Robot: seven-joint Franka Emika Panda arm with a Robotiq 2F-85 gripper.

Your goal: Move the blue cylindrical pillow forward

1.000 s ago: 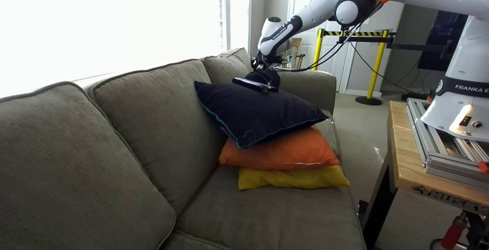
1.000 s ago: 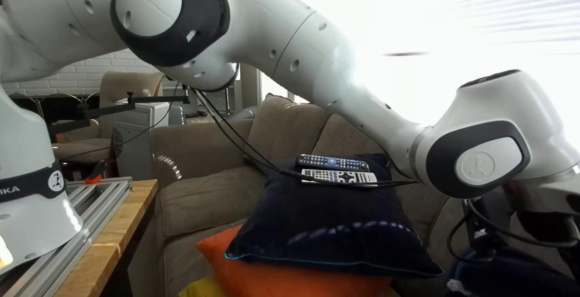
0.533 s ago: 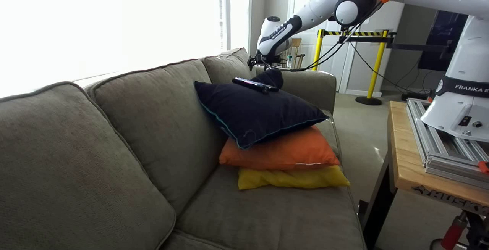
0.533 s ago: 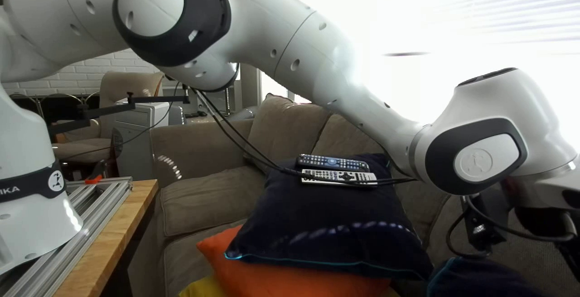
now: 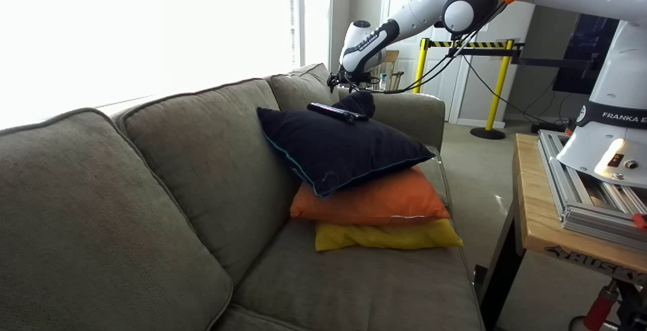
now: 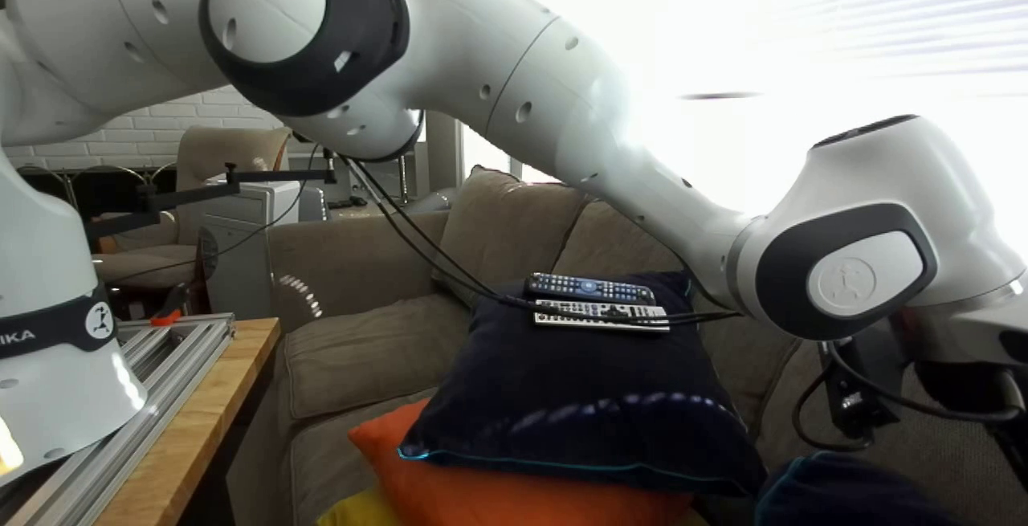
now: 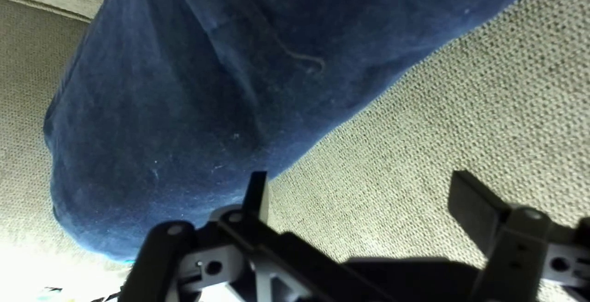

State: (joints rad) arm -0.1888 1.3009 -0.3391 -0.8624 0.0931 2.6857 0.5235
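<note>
The blue cylindrical pillow (image 7: 184, 108) fills the upper left of the wrist view, dark navy and creased, lying against beige sofa fabric. Behind the large square cushion, part of the pillow (image 5: 360, 102) shows in an exterior view, and its top (image 6: 851, 494) appears at the lower right in an exterior view. My gripper (image 7: 359, 175) is spread wide, with only sofa fabric visible between its fingers. Its left finger overlaps the pillow's edge in the wrist view; whether they touch I cannot tell. In an exterior view the gripper (image 5: 341, 85) hangs just above the pillow, near the sofa back.
A large navy square cushion (image 6: 594, 397) tops an orange cushion (image 5: 374, 202) and a yellow one (image 5: 389, 236). On it lie a dark remote (image 6: 590, 287) and a silver remote (image 6: 562, 311). The sofa armrest (image 5: 414, 119) rises beyond. Arm cables sag across the remotes in an exterior view.
My gripper has opened and let the blue pillow go, rising slightly off it. The pillow has settled lower and a little away from the gripper. The square cushions and remotes look unmoved.
</note>
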